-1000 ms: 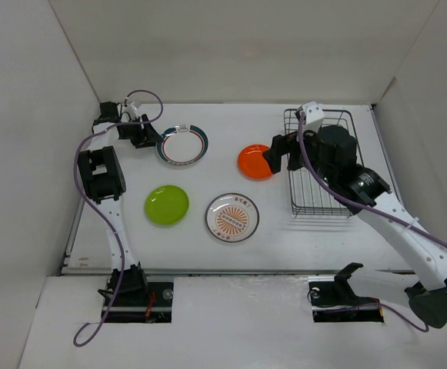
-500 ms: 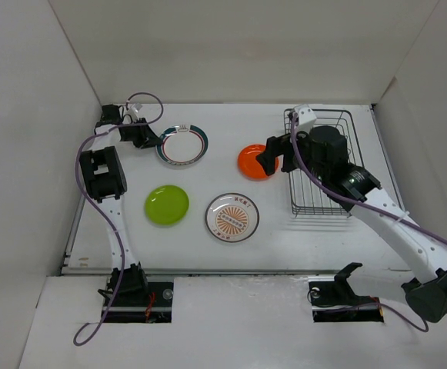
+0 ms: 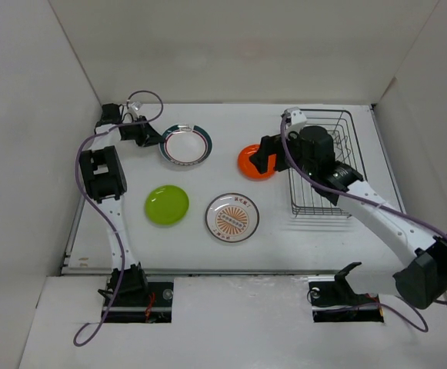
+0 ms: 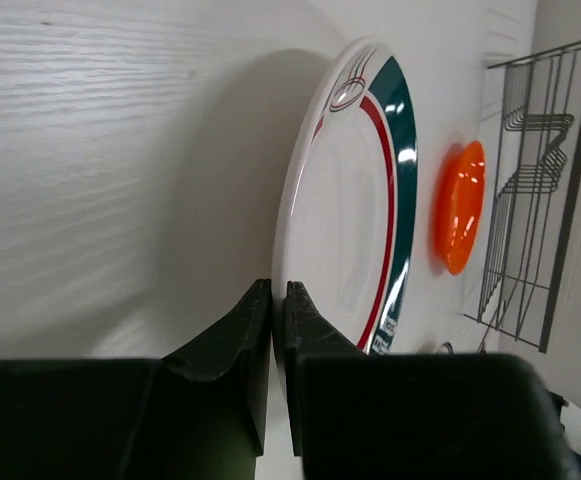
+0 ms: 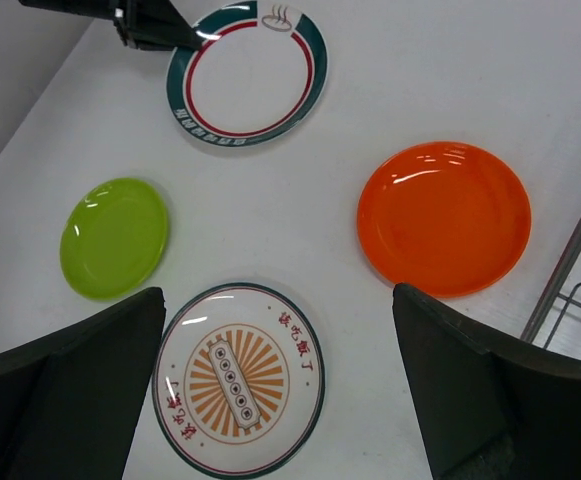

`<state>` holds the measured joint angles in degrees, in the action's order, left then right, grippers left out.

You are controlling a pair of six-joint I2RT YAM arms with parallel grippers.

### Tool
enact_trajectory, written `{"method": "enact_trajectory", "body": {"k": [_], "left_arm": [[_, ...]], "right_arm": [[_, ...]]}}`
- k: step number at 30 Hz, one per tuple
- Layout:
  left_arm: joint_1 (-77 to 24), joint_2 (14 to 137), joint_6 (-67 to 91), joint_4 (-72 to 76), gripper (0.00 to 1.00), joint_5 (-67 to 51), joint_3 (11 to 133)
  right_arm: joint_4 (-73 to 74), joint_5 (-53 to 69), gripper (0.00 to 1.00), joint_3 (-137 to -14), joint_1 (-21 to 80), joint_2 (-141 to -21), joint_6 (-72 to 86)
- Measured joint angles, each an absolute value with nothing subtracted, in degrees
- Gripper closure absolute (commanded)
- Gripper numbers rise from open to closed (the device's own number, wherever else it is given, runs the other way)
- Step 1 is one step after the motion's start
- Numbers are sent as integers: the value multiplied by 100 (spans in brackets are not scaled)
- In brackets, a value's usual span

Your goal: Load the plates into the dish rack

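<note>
Plates (image 3: 232, 217) sit left of the dish rack (image 3: 309, 201). Left gripper (image 4: 278, 300) is pinched tight on the teal-rimmed plate (image 4: 345, 220) at its edge; right gripper (image 5: 277, 300) hangs wide open over the orange plate (image 5: 444, 218).

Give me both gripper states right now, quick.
Left gripper: closed on the rim of the teal-rimmed plate.
Right gripper: open, holding nothing.
</note>
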<state>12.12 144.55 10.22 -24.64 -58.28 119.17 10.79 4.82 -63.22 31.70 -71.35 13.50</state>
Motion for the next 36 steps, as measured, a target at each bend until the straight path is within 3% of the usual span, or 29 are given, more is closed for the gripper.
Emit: {"method": "enact_trajectory", "body": {"k": [8,17,30,35,36], "left_arm": [[1162,13163,930,-2504,100,-6390,11314],[869,12261,226,-2926,100,-6820,11008],[685,12038,-222,-3264,100,-7057,10663],[683,11758,-259,-3264,100,-7190,10532],[681,11705,-259,-3229,100,-7236,10497]], "right_arm": [[-21,1625,0,-6257,2711,-7822,1632],[-1243,2893,0,-7063,2593,-9411,2084],[-1857,3070,2,-7609,2867,-10783,2530],[-1944,3116,23,-7789,2926,-10973,2657],[-2021,3151,23,-7832,2934,-11006,2698]]}}
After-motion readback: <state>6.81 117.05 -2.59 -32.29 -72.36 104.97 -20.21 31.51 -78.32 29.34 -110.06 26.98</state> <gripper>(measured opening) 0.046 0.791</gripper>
